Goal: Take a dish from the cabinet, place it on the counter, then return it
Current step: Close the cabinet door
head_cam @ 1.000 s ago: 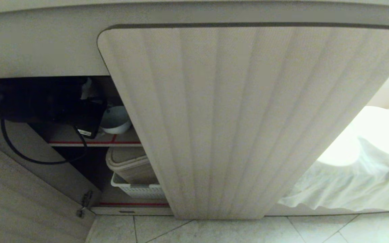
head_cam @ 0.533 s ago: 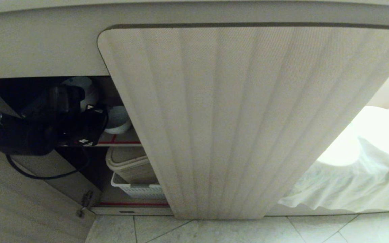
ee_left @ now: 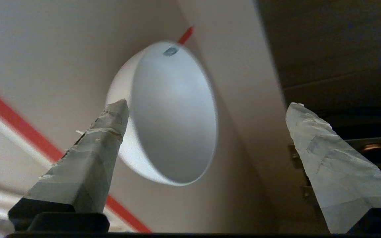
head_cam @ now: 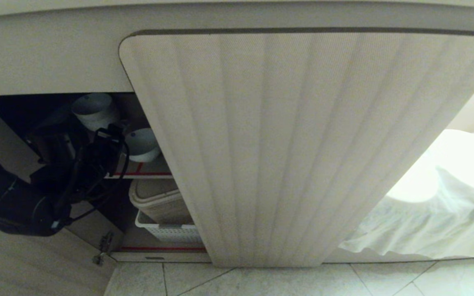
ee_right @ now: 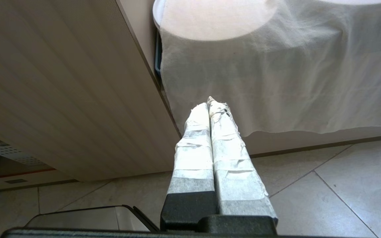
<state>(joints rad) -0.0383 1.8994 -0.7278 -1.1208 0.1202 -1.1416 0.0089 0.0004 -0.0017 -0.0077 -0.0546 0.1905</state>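
Our left gripper [ee_left: 207, 109] sits wide open inside the cabinet [head_cam: 303, 144], holding nothing, with the bowl [ee_left: 174, 115] just ahead between the taped fingers [ee_left: 91, 158]. The bowl is plain white, deep-sided, with a tiny dark mark inside the rim, sitting on the red-edged shelf [head_cam: 146, 174]. Our right gripper [ee_right: 209, 105] hangs closed over the floor [ee_right: 326, 185].

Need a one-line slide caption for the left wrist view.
Left gripper open, fingers either side of the white bowl on the red-edged cabinet shelf.
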